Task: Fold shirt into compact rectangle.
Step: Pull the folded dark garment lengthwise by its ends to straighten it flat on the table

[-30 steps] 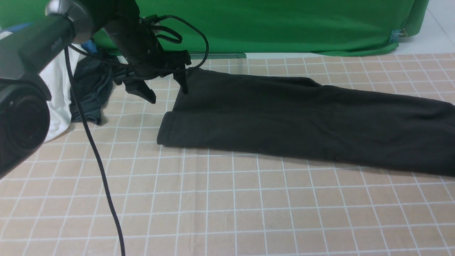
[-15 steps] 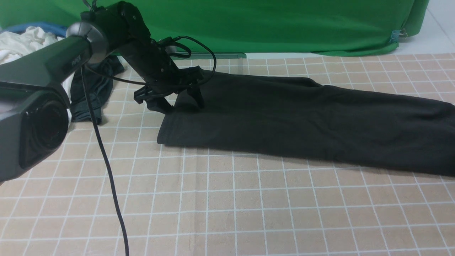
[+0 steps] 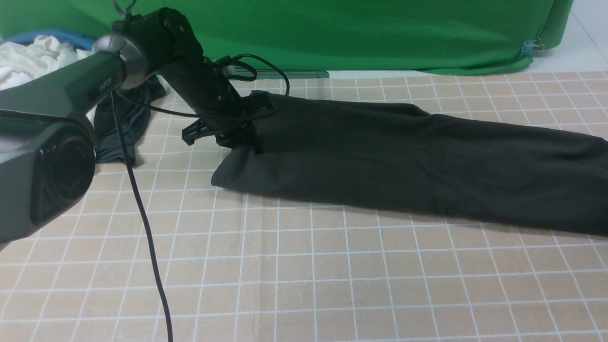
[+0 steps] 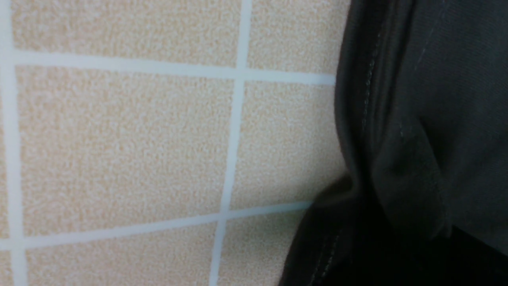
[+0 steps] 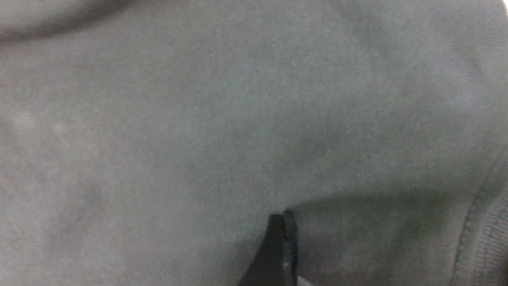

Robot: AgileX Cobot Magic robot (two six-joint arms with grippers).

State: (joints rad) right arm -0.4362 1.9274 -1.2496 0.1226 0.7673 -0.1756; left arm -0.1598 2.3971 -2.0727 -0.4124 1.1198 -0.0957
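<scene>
Upper left: white cloth [image 3: 28, 57], dark grey-green garment [image 3: 118, 128] beside it. Left of centre: left gripper [image 3: 241, 138] clamped on shirt [image 3: 403, 156], at its bunched left end. Shirt lies as long band, centre to right edge, on checked tablecloth [image 3: 304, 275]. Right wrist view, low centre: 1 fingertip [image 5: 279, 242] of right gripper over shirt fabric, jaws spread wide.

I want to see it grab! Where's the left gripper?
Front view, left of centre: the left gripper pinches the left end of the black shirt.
</scene>
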